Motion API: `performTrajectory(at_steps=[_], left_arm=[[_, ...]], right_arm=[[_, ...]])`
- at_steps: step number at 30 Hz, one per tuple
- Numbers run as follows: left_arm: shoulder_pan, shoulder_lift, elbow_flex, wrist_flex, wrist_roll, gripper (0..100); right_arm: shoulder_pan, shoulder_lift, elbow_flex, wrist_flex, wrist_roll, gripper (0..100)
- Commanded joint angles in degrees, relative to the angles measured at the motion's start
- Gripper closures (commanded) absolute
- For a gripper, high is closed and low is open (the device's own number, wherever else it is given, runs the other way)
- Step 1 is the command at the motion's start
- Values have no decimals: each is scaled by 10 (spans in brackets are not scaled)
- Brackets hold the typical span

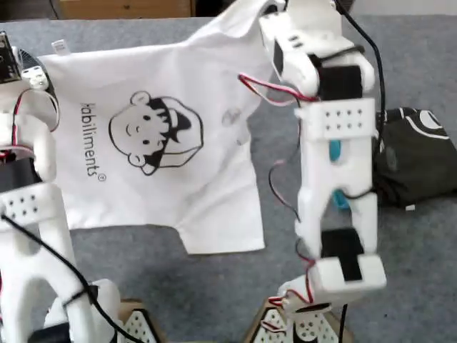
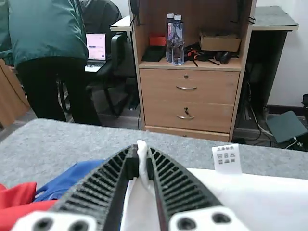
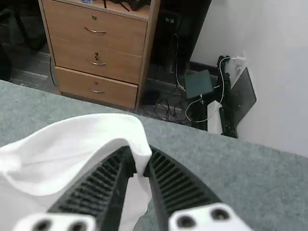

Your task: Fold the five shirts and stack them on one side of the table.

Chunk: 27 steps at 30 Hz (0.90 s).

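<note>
A white shirt (image 1: 164, 143) with a black cartoon face print lies spread on the grey table (image 1: 214, 300), lifted along its far edge. My left gripper (image 2: 139, 156) is shut on a pinch of the white shirt (image 2: 250, 197) at the far left corner, close to a care label (image 2: 226, 159). My right gripper (image 3: 137, 161) is shut on a fold of the white shirt (image 3: 72, 154) at the far right corner, under the right arm (image 1: 335, 128). A folded black shirt (image 1: 418, 153) lies at the table's right side. Red cloth (image 2: 17, 202) and blue cloth (image 2: 72, 175) lie beside the left gripper.
Beyond the table's far edge stand a wooden drawer cabinet (image 2: 187, 98) with bottles on it and a person in a green jacket (image 2: 45, 43). Cables and a power strip (image 3: 211, 108) lie on the floor by the wall. Arm bases (image 1: 285, 321) occupy the near table edge.
</note>
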Motion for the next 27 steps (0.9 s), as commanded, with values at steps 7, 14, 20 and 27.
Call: performTrajectory(at_steps=[7, 14, 20, 27], left_arm=[[-23, 98, -131, 28, -8, 971], [-22, 137, -131, 40, -9, 971], [-24, 215, -131, 48, -9, 971], [-24, 192, -116, 184, -10, 971]], right_arm=[[-28, 146, -339, 123, 2, 987], [-28, 223, -422, 260, 2, 987], [-33, 247, -428, 369, -20, 987], [-53, 233, -382, 431, -6, 987]])
